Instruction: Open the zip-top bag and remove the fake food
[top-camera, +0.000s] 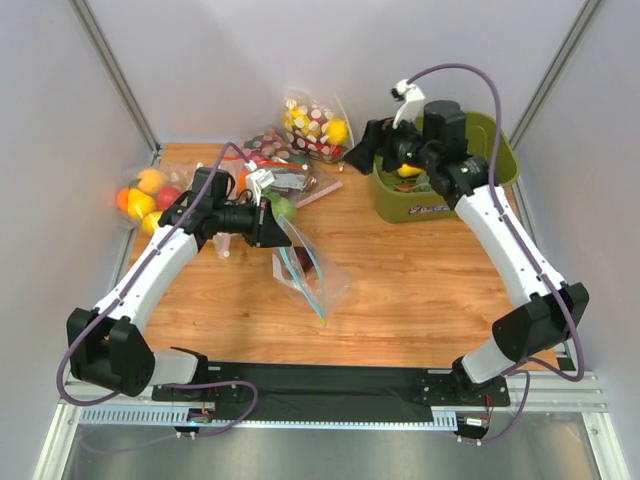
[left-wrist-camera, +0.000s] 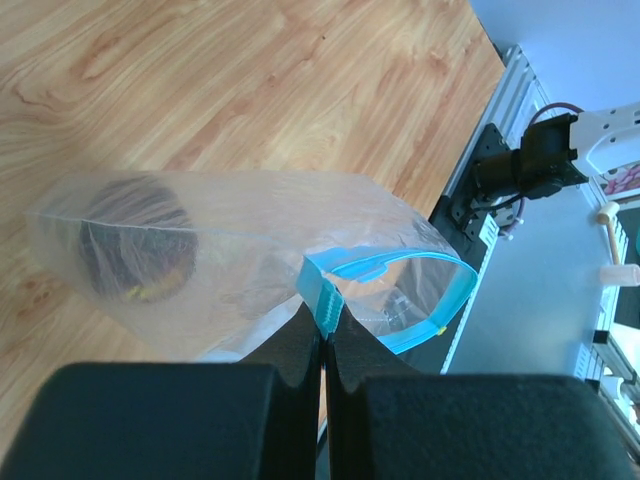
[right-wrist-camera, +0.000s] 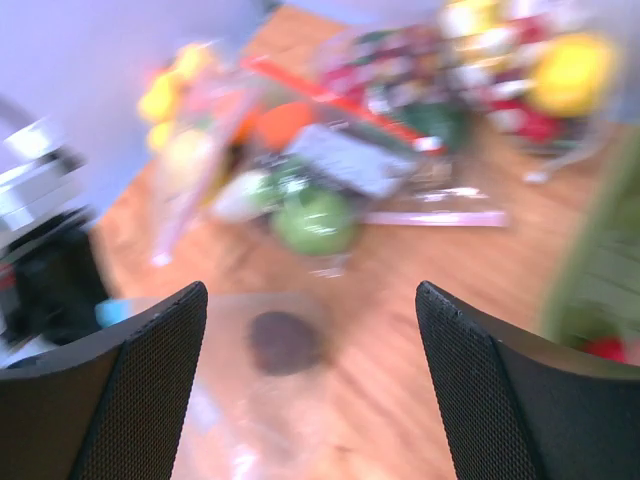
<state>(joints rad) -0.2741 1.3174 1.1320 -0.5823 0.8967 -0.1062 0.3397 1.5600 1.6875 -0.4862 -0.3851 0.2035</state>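
The clear soft plastic zip-top bag (left-wrist-camera: 240, 250) with a teal-blue zipper strip hangs above the middle of the wooden table (top-camera: 420, 290), its mouth gaping, a dark purple toy food piece (left-wrist-camera: 135, 250) inside. The left gripper (left-wrist-camera: 322, 335) is clamped on the zipper strip. The right gripper (right-wrist-camera: 310, 330), fingers wide apart and holding nothing, hovers over the table just left of the olive-green plastic bin (top-camera: 500, 150) at the far right.

Zip-top bag (left-wrist-camera: 250, 240) clear, zipper strip (left-wrist-camera: 400, 290) teal-blue; dark purple fake food (left-wrist-camera: 135, 250) inside. Desk (top-camera: 420, 280) orange-brown woodgrain. Bin (top-camera: 440, 190) olive green. Fingers (right-wrist-camera: 480, 390) black, mesh-textured.
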